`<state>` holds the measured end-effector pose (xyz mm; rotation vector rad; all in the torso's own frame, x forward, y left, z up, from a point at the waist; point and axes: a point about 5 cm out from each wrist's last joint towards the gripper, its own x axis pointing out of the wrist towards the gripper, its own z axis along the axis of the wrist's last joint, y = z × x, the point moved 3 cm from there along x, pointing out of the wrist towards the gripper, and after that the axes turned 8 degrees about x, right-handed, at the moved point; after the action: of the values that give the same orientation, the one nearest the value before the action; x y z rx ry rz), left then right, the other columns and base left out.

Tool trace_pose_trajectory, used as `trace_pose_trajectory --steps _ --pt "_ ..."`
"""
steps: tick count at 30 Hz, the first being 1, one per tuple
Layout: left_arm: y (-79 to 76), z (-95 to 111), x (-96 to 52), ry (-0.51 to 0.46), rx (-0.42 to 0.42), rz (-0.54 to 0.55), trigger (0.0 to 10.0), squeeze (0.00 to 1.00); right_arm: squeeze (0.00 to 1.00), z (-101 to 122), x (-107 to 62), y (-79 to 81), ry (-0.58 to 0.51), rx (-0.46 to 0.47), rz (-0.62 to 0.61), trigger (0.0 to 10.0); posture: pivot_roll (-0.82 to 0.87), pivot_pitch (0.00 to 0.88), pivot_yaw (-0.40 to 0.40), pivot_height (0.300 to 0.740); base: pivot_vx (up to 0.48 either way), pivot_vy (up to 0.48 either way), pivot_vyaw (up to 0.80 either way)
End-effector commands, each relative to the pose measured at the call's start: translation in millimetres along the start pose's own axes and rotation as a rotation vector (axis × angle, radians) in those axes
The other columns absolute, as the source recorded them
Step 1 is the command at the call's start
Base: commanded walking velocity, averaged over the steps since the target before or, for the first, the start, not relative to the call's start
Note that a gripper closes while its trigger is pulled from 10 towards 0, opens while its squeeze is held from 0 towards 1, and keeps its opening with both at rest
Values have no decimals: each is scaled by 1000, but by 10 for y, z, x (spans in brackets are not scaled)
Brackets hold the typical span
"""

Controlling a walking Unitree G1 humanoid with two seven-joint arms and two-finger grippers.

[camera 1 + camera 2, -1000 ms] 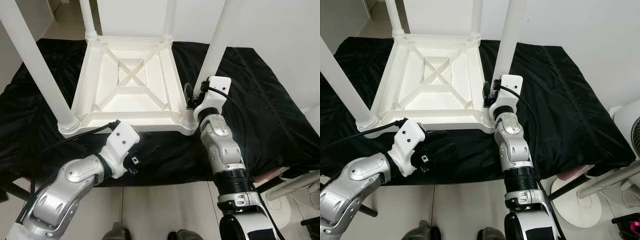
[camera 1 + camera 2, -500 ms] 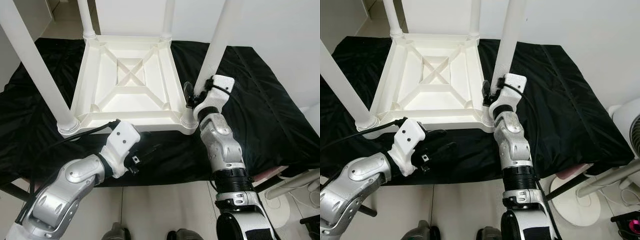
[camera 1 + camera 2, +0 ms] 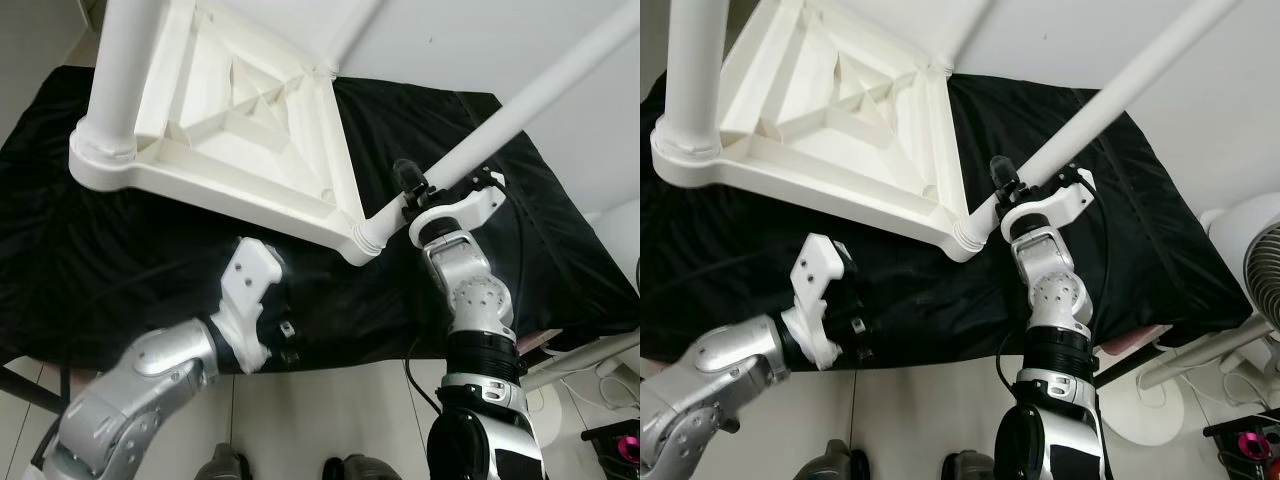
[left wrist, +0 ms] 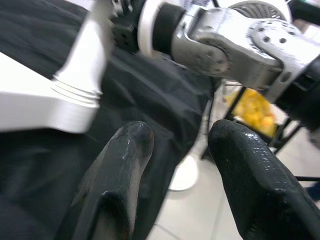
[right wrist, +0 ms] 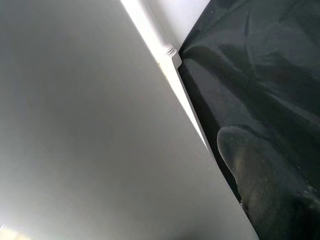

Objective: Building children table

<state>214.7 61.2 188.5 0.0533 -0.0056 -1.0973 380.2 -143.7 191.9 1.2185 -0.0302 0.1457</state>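
Note:
The white children's table (image 3: 240,110) is upside down and tipped, its underside ribs facing me above the black cloth (image 3: 560,260). My right gripper (image 3: 413,190) is shut on the near right table leg (image 3: 520,105), close to where the leg joins the corner (image 3: 365,235). In the right wrist view that leg (image 5: 100,125) lies against one black finger (image 5: 260,175). My left gripper (image 4: 177,135) is open and holds nothing; it hovers low over the cloth under the raised front edge, with its white wrist housing (image 3: 250,290) near the cloth's front edge.
A second thick leg (image 3: 125,70) rises at the left corner. A white fan (image 3: 1250,260) stands on the floor to the right. Something yellow (image 4: 250,107) sits on a dark frame beside the table. Tiled floor (image 3: 330,410) runs below the cloth's front edge.
The table has tipped up off the cloth, its gripped leg now slanting up to the right. My right gripper has swung right with the leg. The left gripper has shifted slightly.

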Motion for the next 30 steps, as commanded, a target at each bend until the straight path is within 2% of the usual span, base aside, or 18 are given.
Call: trace_pose_trajectory --steps 1,2,3,4,9,10,11,12,13,14,16,19,21,22,23,25,27,30 --pt "-78 12 12 -7 -28 -30 10000 0 0 -161 -10 67 44 298 98 10000 -28 106 -56 740 0 0 0" --pt "-79 11 12 -6 -31 -29 10000 0 0 -151 -24 45 42 369 118 10000 -28 106 -56 740 0 0 0" --pt "-79 11 12 -6 -31 -29 10000 0 0 -151 -24 45 42 369 118 10000 -28 106 -56 740 0 0 0" --pt "-76 15 10 -4 -32 -27 10000 0 0 -136 -37 26 42 431 138 10000 -28 106 -56 740 0 0 0" --pt "-77 26 1 -1 -41 -25 10000 0 0 -130 -41 -37 41 469 109 10000 -25 112 -57 740 0 0 0" --pt "-80 20 -8 5 -45 -16 10000 0 0 -173 -97 -219 45 528 96 10000 -20 124 -59 740 0 0 0" --pt "-80 20 -8 5 -45 -16 10000 0 0 -173 -97 -219 45 528 96 10000 -20 124 -59 740 0 0 0" --pt "-84 14 -15 8 -49 -11 10000 0 0 -213 -152 -368 42 581 83 10000 -18 127 -59 740 0 0 0" --pt "-84 14 -15 8 -49 -11 10000 0 0 -213 -152 -368 42 581 83 10000 -18 127 -59 740 0 0 0" --pt "-88 7 -18 12 -50 -6 10000 0 0 -271 -203 -495 41 600 67 10000 -17 126 -59 740 0 0 0" --pt "-89 0 -21 17 -51 -2 10000 0 0 -331 -239 -569 51 637 58 10000 -16 129 -57 740 0 0 0" --pt "-84 -5 -22 21 -50 2 10000 0 0 -366 -251 -592 57 650 55 10000 -16 129 -57 740 0 0 0" --pt "-77 -11 -26 28 -45 4 10000 0 0 -385 -268 -664 36 756 46 10000 -14 132 -57 740 0 0 0" --pt "-77 -11 -26 28 -45 4 10000 0 0 -385 -268 -664 36 756 46 10000 -14 132 -57 740 0 0 0" --pt "-64 -22 -29 35 -41 10 10000 0 0 -380 -278 -692 18 813 46 10000 -12 134 -57 740 0 0 0" --pt "-42 -40 -33 47 -36 19 10000 0 0 -412 -300 -745 39 747 13 10000 -15 135 -55 740 0 0 0" --pt "-15 -46 -29 50 -36 26 10000 0 0 -384 -325 -690 45 682 60 10000 -15 136 -54 740 0 0 0" --pt "-3 -46 -27 51 -37 29 10000 0 0 -331 -342 -694 19 701 86 10000 -18 137 -53 740 0 0 0"
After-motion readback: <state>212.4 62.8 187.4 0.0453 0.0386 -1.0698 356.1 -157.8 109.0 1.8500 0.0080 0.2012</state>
